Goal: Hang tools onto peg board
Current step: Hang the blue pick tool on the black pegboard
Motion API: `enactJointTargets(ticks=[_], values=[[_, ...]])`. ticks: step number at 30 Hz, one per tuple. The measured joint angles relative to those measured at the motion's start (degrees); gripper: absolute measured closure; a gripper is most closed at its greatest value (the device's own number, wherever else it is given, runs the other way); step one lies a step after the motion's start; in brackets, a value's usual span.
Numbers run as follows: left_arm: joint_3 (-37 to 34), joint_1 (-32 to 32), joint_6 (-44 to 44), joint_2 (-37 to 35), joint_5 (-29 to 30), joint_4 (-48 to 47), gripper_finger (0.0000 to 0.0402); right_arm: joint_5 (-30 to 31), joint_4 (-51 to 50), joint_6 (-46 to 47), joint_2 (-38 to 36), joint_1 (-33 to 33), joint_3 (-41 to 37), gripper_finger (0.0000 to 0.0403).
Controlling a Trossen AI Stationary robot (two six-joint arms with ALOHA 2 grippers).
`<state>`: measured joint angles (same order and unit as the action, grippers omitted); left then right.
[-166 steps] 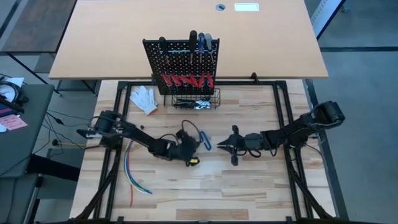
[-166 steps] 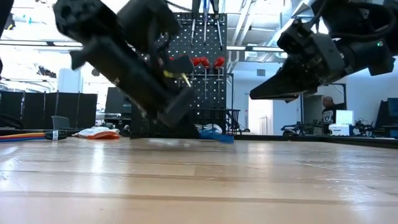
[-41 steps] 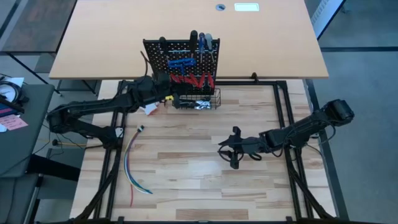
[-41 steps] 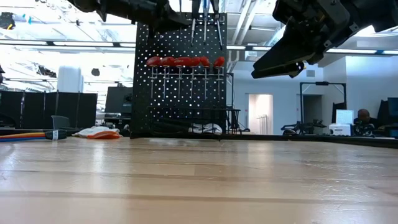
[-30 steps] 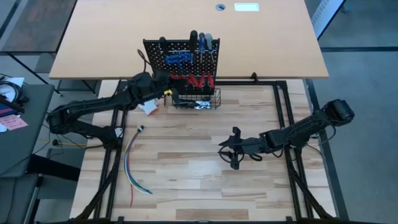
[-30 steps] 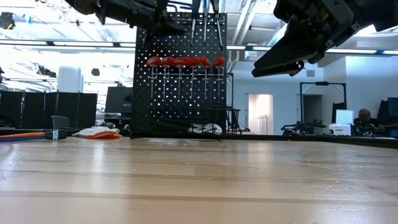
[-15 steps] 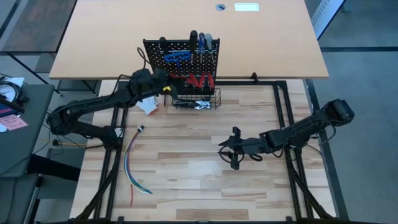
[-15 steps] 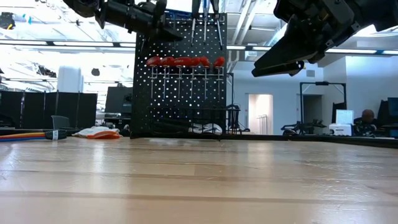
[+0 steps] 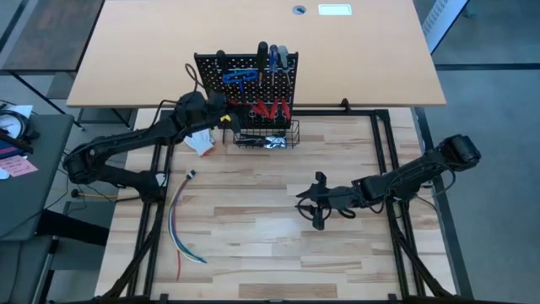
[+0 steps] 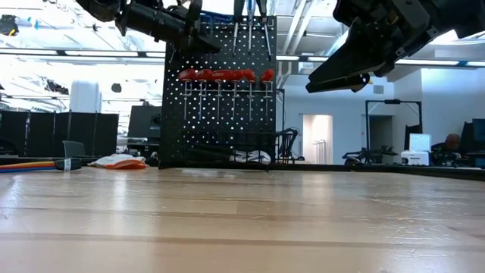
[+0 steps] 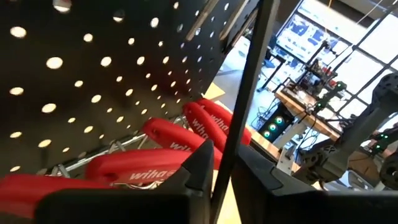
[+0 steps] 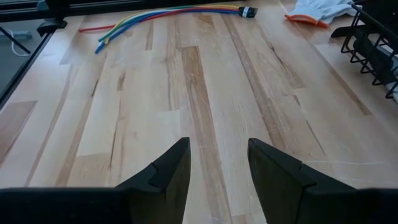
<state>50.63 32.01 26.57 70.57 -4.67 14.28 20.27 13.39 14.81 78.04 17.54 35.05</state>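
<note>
The black peg board [image 9: 211, 89] stands upright at the table's far side. Red-handled tools [image 9: 268, 108] hang in its row of rings, and more tools [image 9: 274, 57] hang at its top right. My left gripper [image 9: 228, 111] is high in front of the board's left part, shut on the blue-handled pliers [image 9: 239, 78], which lie against the upper board. In the left wrist view the red handles [image 11: 180, 134] are close beside its fingers. My right gripper [image 9: 308, 203] hovers open and empty over the middle of the table. My left gripper has a narrow dark part of the pliers [image 11: 219, 186] between its two fingers. That part rises upright from the fingertips, as the low view [image 10: 195, 14] also shows. The fingers come level from the table's left, along the board's face. Whether the pliers rest on a hook, I cannot tell.
A black wire basket [image 9: 266, 137] hangs at the board's foot. A white glove [image 9: 197, 139] lies left of it. A bundle of coloured wires [image 9: 179, 224] lies at the table's left. A large tan tabletop [image 9: 253, 34] stands behind the board.
My left gripper has gone a little toward the table's left along the board's face, staying shut. The blue-handled pliers have gone with it, left and up the board. In the last half second both have kept still.
</note>
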Motion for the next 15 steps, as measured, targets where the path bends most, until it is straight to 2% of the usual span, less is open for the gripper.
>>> enactJointTargets(ticks=[9, 15], values=[[0.2, 0.0, 0.3, 0.0, -1.3, 2.4, 0.0296, 0.0, 0.0, 0.0, 0.0, 0.0, 0.0, 0.0237], [1.4, 0.0, 0.2, 0.0, -1.4, 1.5, 0.0277, 0.0, -0.1, 0.0, 0.0, 0.0, 0.0, 0.0237]])
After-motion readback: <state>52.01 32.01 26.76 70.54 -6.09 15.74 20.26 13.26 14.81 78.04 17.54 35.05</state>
